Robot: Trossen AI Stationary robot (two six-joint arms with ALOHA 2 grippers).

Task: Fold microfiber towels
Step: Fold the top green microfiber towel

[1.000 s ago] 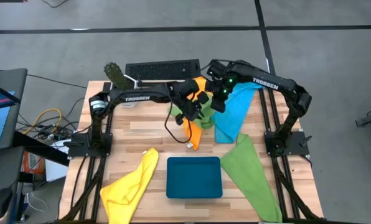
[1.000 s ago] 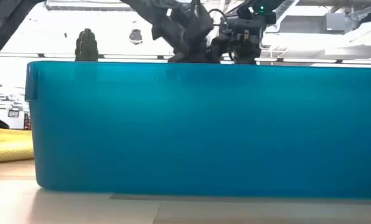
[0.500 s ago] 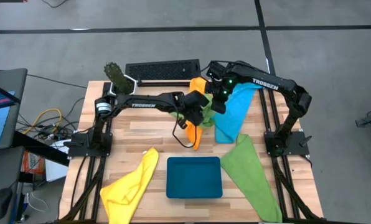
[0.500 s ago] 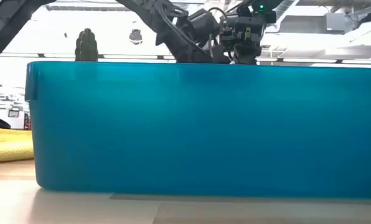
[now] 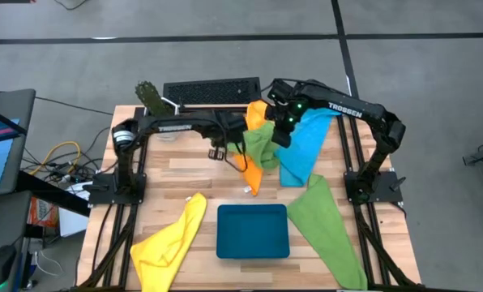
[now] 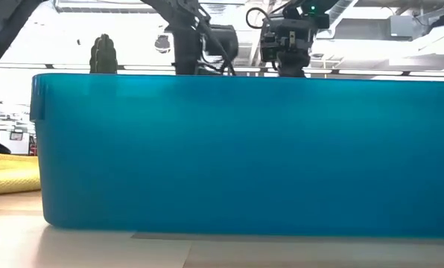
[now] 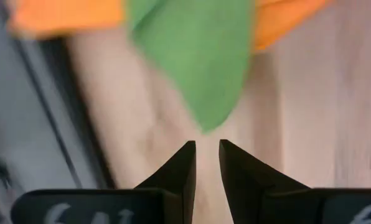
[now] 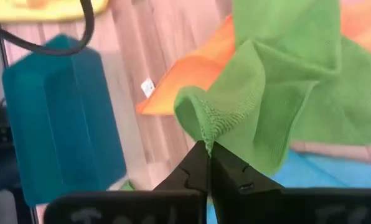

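My right gripper (image 5: 279, 135) is shut on a green microfiber towel (image 5: 262, 148) and holds it up over the table's far middle. The towel's lower part drapes onto an orange towel (image 5: 253, 177) and lies next to a bright blue towel (image 5: 305, 152). My left gripper (image 7: 207, 155) stands just left of the green towel. Its fingers are a narrow gap apart with nothing between them, and a hanging corner of the green towel (image 7: 205, 118) lies just beyond their tips. In the low view the tray hides both grippers' fingers. My right gripper pinches a bunched fold at the green towel's edge (image 8: 204, 132) between its two fingertips. The fingers come from above, slanting down. The cloth hangs slack below them in loose folds, its lower part resting on the orange towel (image 8: 192, 74) and the blue towel (image 8: 335, 171).
A dark teal tray (image 5: 253, 231) sits near the front middle, with a yellow towel (image 5: 173, 239) to its left and a second green towel (image 5: 326, 227) to its right. A black keyboard (image 5: 211, 92) and a small cactus (image 5: 148, 96) stand at the far edge.
My left gripper has drawn back from the green towel toward the table's left edge, and its wrist has rolled and tipped further downward. The green towel stays hanging from my right gripper, which has kept still.
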